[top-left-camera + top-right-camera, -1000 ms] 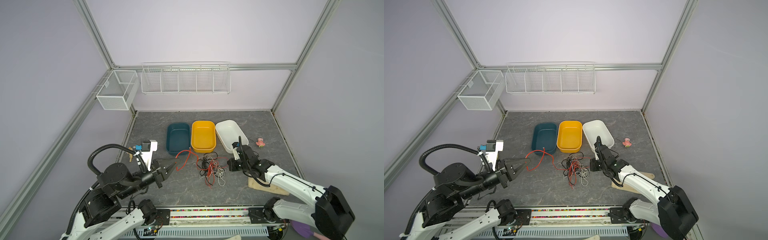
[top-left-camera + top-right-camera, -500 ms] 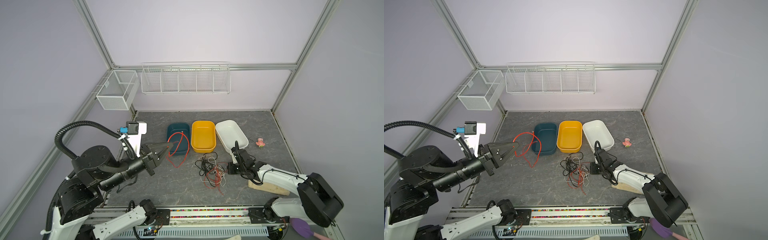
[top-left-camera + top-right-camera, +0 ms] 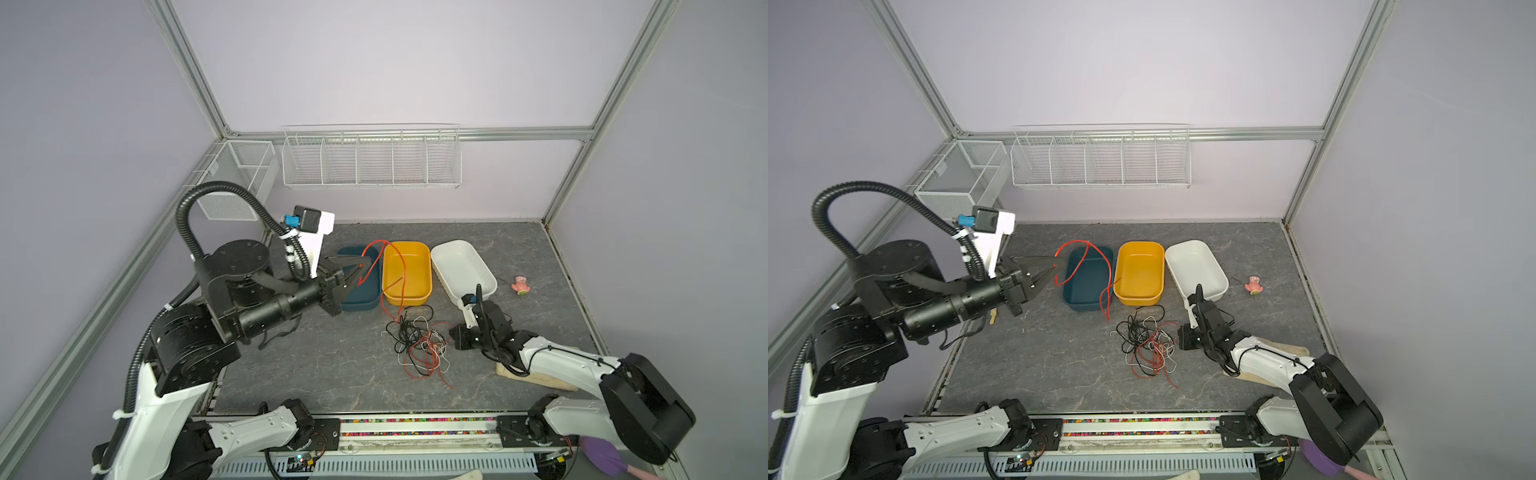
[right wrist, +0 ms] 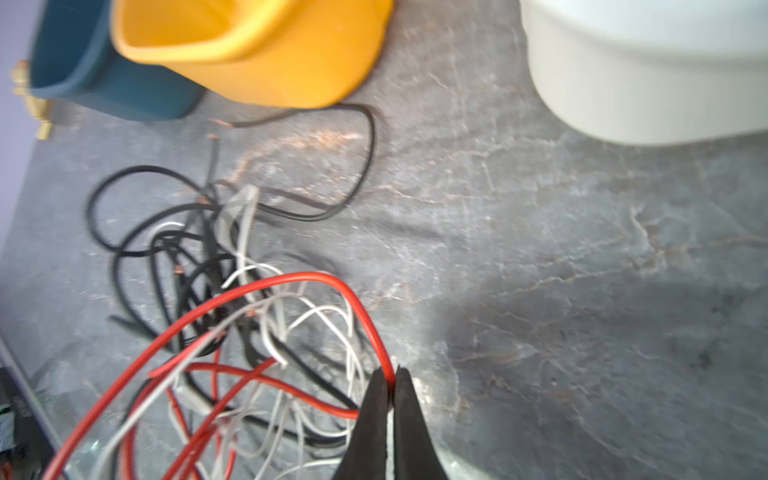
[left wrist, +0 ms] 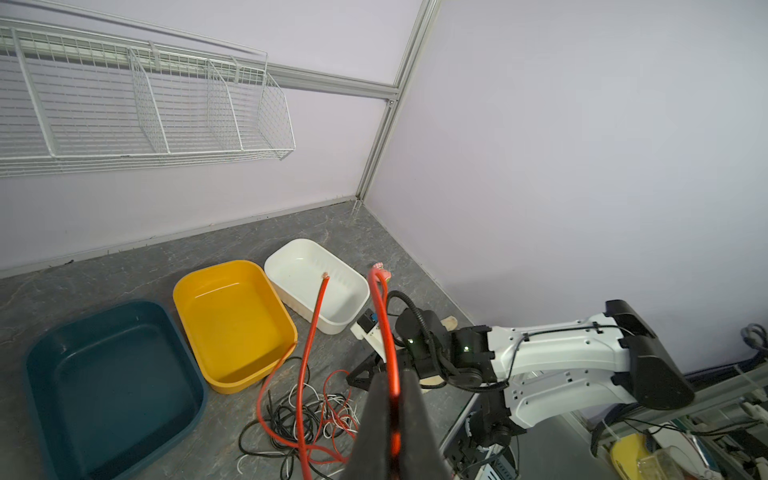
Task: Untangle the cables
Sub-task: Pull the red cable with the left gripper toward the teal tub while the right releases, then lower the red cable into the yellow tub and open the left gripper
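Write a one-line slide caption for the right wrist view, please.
Right gripper pinching a red cable at the edge of the tangled cables on the grey table.

Soft, even light fills both top views. The bench is bright, with only faint shadows under the arms. The wide lens splays the frame posts outward toward the picture corners. The left wrist view is sharp far off, but the left hand and the red cable near the lens go soft. The right wrist view is smeared. There the cables and the yellow bin blur, and a broad dull shadow lies beside the right hand.
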